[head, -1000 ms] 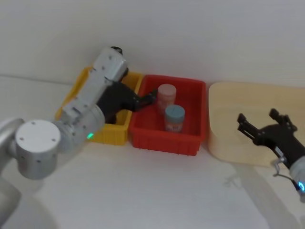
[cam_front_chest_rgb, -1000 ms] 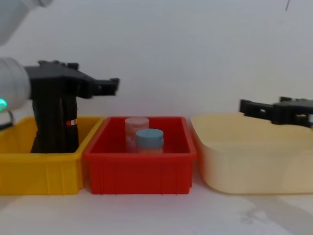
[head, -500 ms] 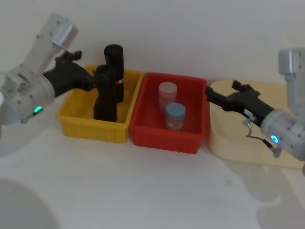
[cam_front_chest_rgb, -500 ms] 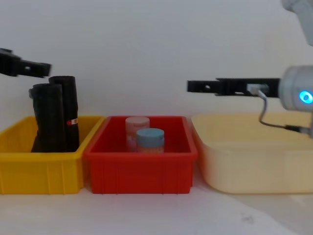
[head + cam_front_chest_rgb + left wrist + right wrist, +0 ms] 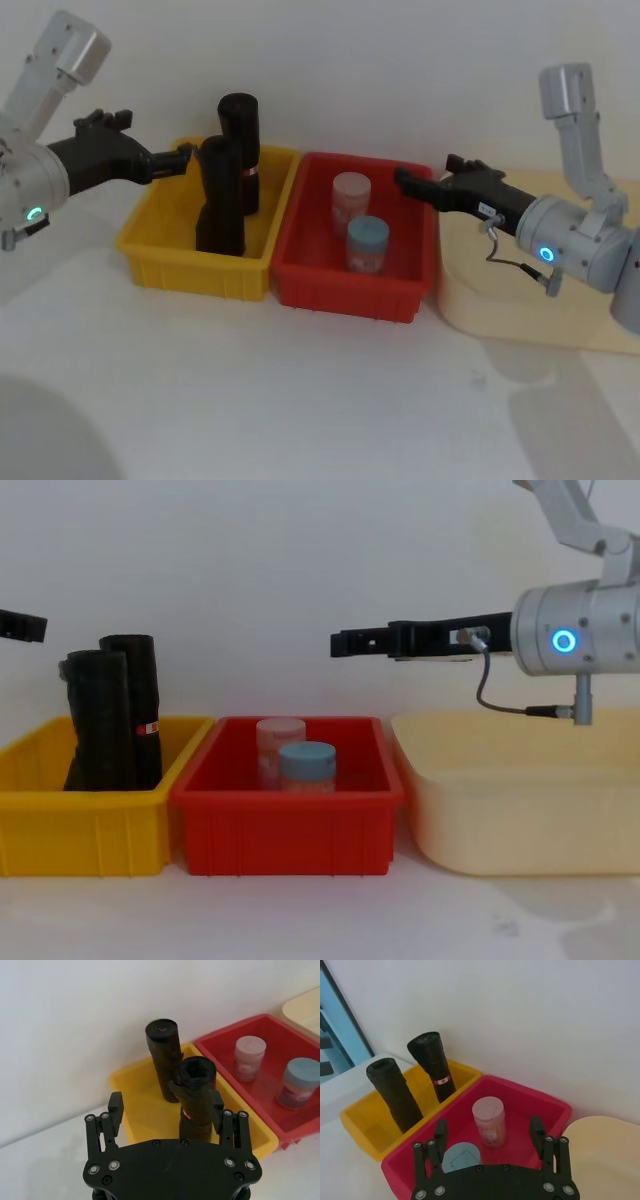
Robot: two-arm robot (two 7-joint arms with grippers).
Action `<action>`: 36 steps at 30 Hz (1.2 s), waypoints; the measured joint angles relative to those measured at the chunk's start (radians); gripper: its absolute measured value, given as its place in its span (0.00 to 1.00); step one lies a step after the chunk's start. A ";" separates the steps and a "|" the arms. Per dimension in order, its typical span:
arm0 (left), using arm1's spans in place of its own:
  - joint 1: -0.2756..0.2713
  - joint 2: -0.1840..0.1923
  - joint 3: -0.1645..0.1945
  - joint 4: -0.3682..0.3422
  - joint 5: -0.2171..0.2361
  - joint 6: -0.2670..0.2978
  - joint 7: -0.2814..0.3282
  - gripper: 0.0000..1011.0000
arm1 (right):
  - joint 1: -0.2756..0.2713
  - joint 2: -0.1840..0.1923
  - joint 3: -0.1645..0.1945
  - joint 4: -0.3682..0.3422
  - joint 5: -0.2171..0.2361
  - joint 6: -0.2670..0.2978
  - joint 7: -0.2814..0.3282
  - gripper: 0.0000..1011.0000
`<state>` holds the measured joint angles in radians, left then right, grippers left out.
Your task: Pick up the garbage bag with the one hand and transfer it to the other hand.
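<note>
Your left gripper (image 5: 185, 155), long, black and two-fingered on the silver-grey arm with the teal-green light, hovers at 9 o'clock of the yellow plastic bin (image 5: 190, 275). Its fingers are spread wide and hold nothing. Its tips sit near the top of the garbage bag (image 5: 220, 200), the thick plain black plastic roll standing upright in that bin. The chest view shows a gap between them, with the tips a little higher than the roll's top.

At the bag's 1 o'clock, close against it, stands a second black roll (image 5: 240, 125) with a small red-and-white band. At 3 o'clock of the yellow bin, a red plastic bin (image 5: 345, 298) holds a pink-lidded clear jar (image 5: 350, 200) and, at that jar's 5 o'clock, a blue-lidded jar (image 5: 366, 245).

Your right gripper (image 5: 405, 180), thin and black on the blue-lit arm, hangs above the red bin's 2 o'clock part, fingers likewise apart and empty. A cream-coloured tub (image 5: 480, 300) lies at 3 o'clock of the red bin.
</note>
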<state>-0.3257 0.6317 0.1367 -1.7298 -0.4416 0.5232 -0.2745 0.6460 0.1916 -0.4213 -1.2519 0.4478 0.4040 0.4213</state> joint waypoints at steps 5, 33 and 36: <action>-0.006 -0.004 -0.002 0.034 -0.033 0.004 -0.043 0.99 | 0.018 -0.001 -0.012 0.019 0.008 0.019 0.015 0.99; -0.080 -0.051 0.101 0.200 -0.024 -0.141 -0.131 0.99 | 0.019 0.022 -0.028 0.043 0.053 0.022 0.058 0.99; -0.096 -0.064 0.115 0.226 -0.022 -0.157 -0.139 0.99 | 0.018 0.026 -0.027 0.043 0.058 0.021 0.059 0.99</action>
<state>-0.4214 0.5673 0.2520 -1.5043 -0.4638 0.3663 -0.4139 0.6637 0.2179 -0.4480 -1.2087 0.5055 0.4250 0.4805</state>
